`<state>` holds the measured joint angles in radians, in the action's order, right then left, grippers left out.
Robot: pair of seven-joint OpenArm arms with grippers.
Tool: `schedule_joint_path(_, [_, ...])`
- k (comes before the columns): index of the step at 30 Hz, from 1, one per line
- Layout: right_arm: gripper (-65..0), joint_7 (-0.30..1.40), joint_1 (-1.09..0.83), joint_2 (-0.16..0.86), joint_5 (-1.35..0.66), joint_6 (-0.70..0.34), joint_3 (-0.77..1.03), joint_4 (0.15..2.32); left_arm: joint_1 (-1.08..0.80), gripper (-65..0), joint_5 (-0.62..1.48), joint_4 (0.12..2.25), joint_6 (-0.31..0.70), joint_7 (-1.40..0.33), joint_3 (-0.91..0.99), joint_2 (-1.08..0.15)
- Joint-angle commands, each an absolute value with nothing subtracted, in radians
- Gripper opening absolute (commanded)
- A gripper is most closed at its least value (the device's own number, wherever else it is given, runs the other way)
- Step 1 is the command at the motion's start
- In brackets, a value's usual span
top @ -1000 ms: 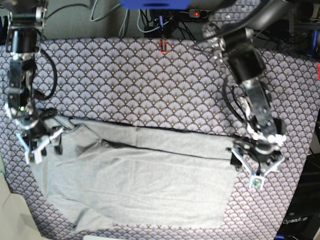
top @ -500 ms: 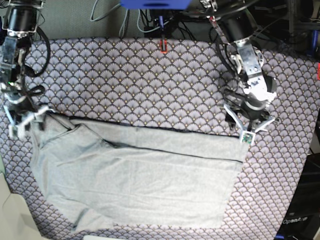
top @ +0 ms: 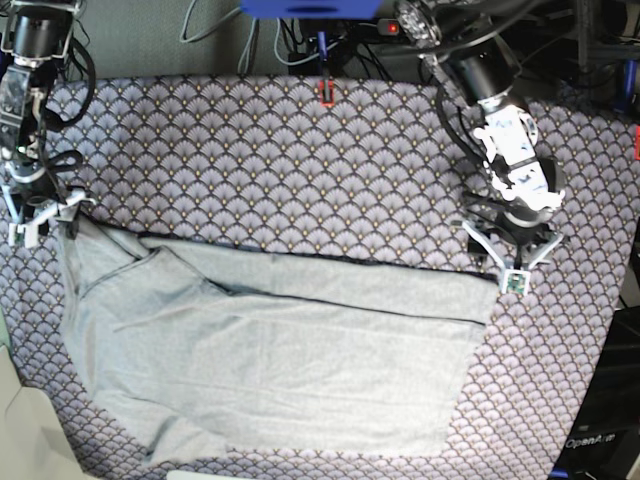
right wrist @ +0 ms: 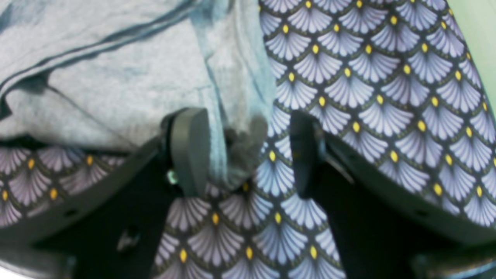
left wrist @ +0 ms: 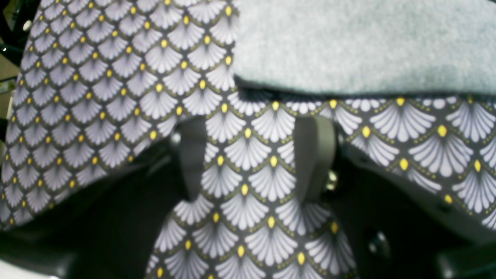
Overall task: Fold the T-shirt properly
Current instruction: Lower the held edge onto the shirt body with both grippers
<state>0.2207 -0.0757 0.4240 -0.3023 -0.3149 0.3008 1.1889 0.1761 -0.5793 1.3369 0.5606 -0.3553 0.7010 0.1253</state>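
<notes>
The T-shirt (top: 280,350) is flanked at its 2 far corners, apparently for a fold: left gripper (left wrist: 254,155) and right gripper (right wrist: 242,151) are spread open, nothing clamped.

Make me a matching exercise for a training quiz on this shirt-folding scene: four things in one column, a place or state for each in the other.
Things:
1. T-shirt
2. tablecloth
3. left claw
4. right claw

Places or states:
A. open, only patterned cloth between its fingers
B. spread out, grey, lying flat
C. open, a grey fabric corner between its fingers
D. fan-scale pattern, covers the table

Pairs: 1-B, 2-D, 3-A, 4-C
</notes>
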Motion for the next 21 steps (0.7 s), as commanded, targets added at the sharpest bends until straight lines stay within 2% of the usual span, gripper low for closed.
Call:
schedule_joint_path(1, [-30.6, 0.199, -0.065, 0.447, -0.311, -0.317, 0.308, 1.202, 0.213, -30.2, -0.565, 1.340, 0.553, -0.329, 0.705, 0.120])
schedule_joint_path(21, [-30.6, 0.199, -0.045, 0.444, -0.311, -0.318, 0.193, 1.198, 0.311, -30.2, -0.565, 1.228, 0.552, -0.329, 0.739, 0.101])
